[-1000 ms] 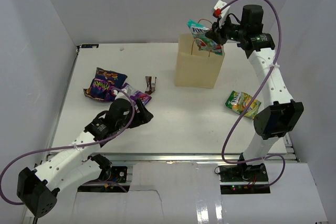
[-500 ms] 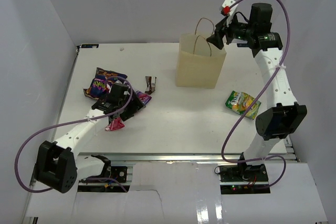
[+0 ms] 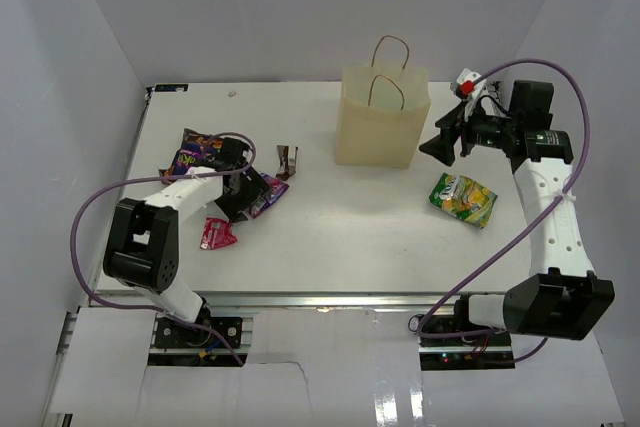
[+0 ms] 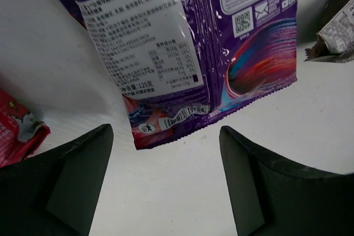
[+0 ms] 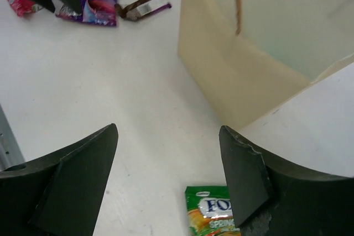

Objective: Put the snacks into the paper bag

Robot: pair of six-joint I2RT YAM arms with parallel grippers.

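Paper bag (image 3: 378, 132) stands at the back of the worktop (image 3: 340, 237), and the teal packet that the right tool (image 3: 438, 144) dangled over it a second ago is gone, so I reckon that's one bagged. That tool now hangs spread and empty near the green packet (image 3: 462, 197), which reads "FO…" and "SPRING". The left tool (image 4: 166, 158), also released, straddles a purple packet (image 4: 188, 42) with "125" legible on its back label.

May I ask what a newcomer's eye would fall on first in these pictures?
The tall paper bag stands upright at the far middle of the table. Just right of it the open right gripper hovers near a green-yellow packet. At the left, the open left gripper hangs over a purple packet.
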